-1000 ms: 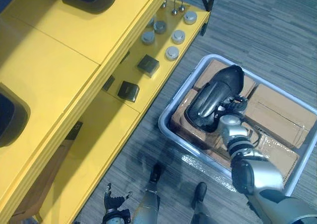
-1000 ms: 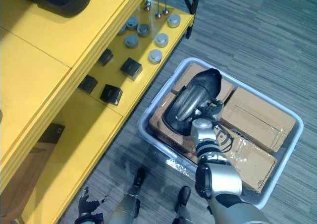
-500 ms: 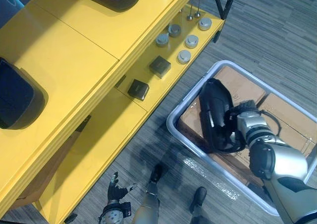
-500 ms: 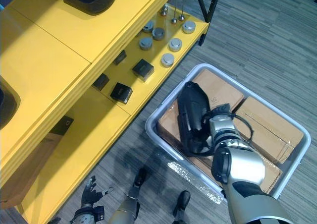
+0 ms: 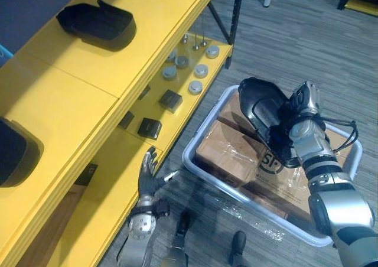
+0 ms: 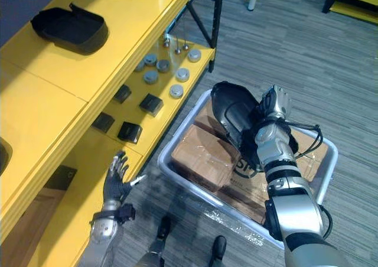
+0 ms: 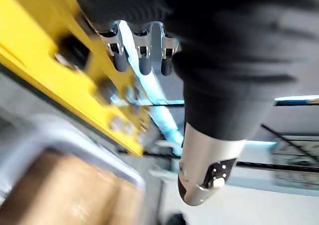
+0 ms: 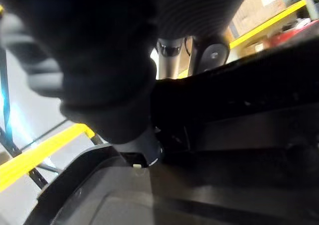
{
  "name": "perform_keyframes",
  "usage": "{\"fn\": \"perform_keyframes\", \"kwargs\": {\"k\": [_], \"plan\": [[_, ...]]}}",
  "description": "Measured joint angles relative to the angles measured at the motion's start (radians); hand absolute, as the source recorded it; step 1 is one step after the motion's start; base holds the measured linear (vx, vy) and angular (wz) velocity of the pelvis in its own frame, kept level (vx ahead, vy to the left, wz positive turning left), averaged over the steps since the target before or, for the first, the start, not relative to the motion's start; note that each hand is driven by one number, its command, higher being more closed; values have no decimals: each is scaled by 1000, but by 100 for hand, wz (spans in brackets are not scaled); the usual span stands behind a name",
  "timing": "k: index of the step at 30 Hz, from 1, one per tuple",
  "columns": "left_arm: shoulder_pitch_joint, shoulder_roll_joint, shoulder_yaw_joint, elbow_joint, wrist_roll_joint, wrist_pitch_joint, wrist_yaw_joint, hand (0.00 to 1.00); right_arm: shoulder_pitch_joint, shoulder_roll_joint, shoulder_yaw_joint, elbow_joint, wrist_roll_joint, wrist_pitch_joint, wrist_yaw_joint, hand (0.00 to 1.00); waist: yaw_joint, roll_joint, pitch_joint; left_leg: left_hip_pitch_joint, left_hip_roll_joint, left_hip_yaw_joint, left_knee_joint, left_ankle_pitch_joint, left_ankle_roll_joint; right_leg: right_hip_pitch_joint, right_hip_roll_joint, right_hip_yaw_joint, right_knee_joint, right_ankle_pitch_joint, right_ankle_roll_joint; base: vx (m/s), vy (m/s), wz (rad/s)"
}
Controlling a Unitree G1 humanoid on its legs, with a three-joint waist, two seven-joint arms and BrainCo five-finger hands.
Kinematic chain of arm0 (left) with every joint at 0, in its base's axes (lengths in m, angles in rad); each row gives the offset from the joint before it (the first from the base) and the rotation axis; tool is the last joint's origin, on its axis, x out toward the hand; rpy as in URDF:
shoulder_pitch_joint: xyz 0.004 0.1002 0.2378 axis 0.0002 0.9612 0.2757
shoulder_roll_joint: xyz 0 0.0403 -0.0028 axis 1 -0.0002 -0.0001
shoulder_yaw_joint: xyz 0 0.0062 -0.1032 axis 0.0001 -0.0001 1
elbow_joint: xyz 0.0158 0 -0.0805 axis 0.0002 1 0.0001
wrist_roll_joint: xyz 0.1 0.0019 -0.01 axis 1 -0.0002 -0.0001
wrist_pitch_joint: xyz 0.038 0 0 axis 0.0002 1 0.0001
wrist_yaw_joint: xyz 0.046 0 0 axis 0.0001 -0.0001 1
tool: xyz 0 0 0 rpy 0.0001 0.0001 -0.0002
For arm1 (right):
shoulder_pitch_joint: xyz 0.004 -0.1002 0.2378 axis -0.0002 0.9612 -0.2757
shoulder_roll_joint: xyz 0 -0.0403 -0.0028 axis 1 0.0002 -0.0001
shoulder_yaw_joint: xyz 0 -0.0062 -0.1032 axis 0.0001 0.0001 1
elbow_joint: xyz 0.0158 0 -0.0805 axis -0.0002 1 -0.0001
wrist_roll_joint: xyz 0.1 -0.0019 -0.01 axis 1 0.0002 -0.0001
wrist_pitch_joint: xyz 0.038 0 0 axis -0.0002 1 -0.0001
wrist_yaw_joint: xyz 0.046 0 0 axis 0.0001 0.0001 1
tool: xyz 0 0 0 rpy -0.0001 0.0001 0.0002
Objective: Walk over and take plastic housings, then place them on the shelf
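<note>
Right hand (image 5: 301, 110) clamped on housing (image 5: 260, 104) over bin (image 5: 205, 120) at 3 o'clock; left hand (image 5: 146, 181) fingers apart, 7 o'clock by shelf (image 5: 71, 101).

Workshop storeroom: yellow shelving (image 5: 71, 101) with metal parts (image 5: 195, 88), tote (image 5: 195, 166) of cartons (image 5: 227, 152)

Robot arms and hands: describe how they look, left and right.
The left arm and right arm are silver-grey, built of rounded segments. Each wrist and hand back wears a dark ribbed cover. The left robot hand and right robot hand have slim silver fingers with dark tips, plus a separate thumb.
</note>
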Motion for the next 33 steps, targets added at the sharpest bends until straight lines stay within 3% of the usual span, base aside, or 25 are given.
{"fn": "perform_keyframes", "kwargs": {"k": [4, 7, 9, 12, 17, 21, 25, 26, 28, 33], "plan": [[-172, 1, -116, 129, -325, -5, -36, 0, 54, 94, 29, -131, -16, 1, -31, 100, -21, 0, -30, 9, 12, 23, -14, 5, -7, -7, 8, 26, -11, 12, -3, -21, -7, -19], [-281, -13, -166, 203, -509, -5, -54, 0, 70, 174, 34, -233, -16, 2, -73, 100, -47, -1, -38, 19, 22, 34, -36, 19, -11, -12, 15, 32, -11, 17, -9, -49, -2, -11], [-312, -32, -179, 230, -568, -10, -52, 0, 109, 229, 48, -327, -16, 2, -104, 100, -52, -4, -60, 21, 30, 50, -53, 26, -17, -26, 23, 48, -11, 21, -14, -43, 4, -20], [-324, -44, -188, 251, -623, -14, -44, 0, 173, 316, 50, -437, -15, 2, -147, 100, -55, -4, -76, 44, 41, 76, -68, 28, -21, -26, 33, 70, -11, 23, -18, -28, -1, -27], [-325, -58, -193, 253, -638, -16, -17, 0, 305, 383, 98, -601, -15, 3, -187, 100, -59, -10, -100, 65, 52, 100, -80, 29, -24, -24, 44, 89, -11, 25, -22, -27, 9, -16], [-288, -67, -197, 225, -606, -19, 23, 0, 489, 454, 166, -759, -11, 2, -223, 100, -78, -37, -138, 87, 56, 119, -86, 25, -30, -9, 50, 106, -25, 28, -24, -4, 27, -11], [-226, -82, -191, 190, -557, -27, 51, 0, 607, 464, 208, -847, -9, 1, -235, 100, -82, -49, -171, 109, 60, 125, -87, 16, -41, 19, 52, 106, -43, 29, -25, -4, 32, -4], [-209, -82, -188, 163, -558, -37, 57, 100, 635, 463, 234, -873, -4, -10, -233, 100, -84, -49, -182, 110, 62, 125, -87, 15, -42, 20, 54, 106, -45, 29, -25, -3, 19, -4], [-185, -81, -145, 141, -557, -60, 68, 100, 670, 460, 277, -897, 20, -38, -229, 100, -90, -49, -198, 121, 64, 128, -88, 12, -45, 31, 57, 108, -49, 30, -26, -5, 14, -4], [-136, -67, -84, 134, -558, -86, 88, 100, 759, 452, 461, -1019, 120, -195, -163, 100, -105, -52, -247, 140, 66, 132, -88, 7, -52, 56, 59, 109, -65, 31, -27, -2, 6, 0]]}}
